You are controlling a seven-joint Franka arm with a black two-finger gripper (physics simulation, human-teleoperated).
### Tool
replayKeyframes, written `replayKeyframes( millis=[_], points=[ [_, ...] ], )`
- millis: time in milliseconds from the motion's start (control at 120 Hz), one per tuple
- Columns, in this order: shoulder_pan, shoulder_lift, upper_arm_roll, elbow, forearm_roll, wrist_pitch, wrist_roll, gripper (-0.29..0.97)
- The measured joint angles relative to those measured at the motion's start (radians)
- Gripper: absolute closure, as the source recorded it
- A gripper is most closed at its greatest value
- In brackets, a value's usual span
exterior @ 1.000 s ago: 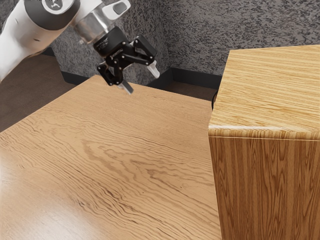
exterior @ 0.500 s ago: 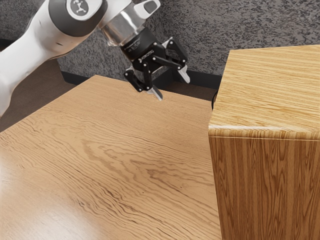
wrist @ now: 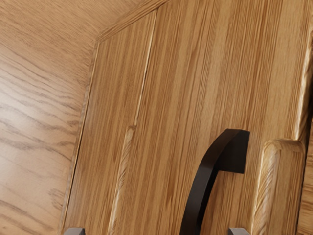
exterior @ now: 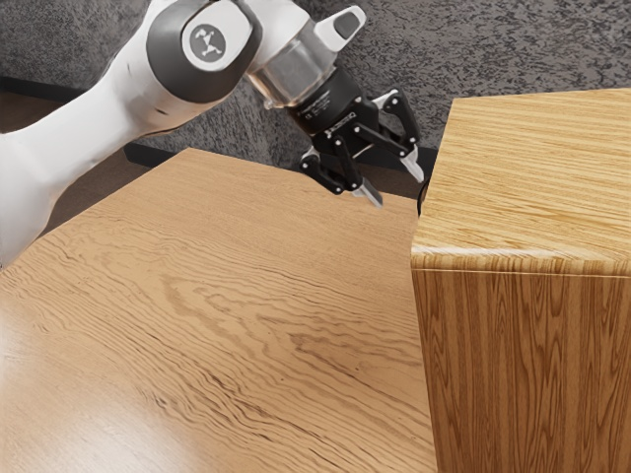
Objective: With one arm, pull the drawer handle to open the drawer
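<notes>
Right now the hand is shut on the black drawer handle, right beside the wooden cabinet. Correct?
Not quite. The hand is open, not shut on the handle. In the exterior view its fingers stand apart in the air, and in the wrist view nothing grips the black drawer handle. The rest holds: the hand is right beside the wooden cabinet.

The drawer handle [wrist: 201,186] is cut short by the wrist view's edge.
</notes>
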Motion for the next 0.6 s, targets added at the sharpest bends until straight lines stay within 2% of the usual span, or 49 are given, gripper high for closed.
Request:
replayKeyframes(
  millis=[600],
  points=[
    [0.0, 0.008, -0.01, -0.054, -0.002, 0.09, 0.036, 0.41]
  ],
)
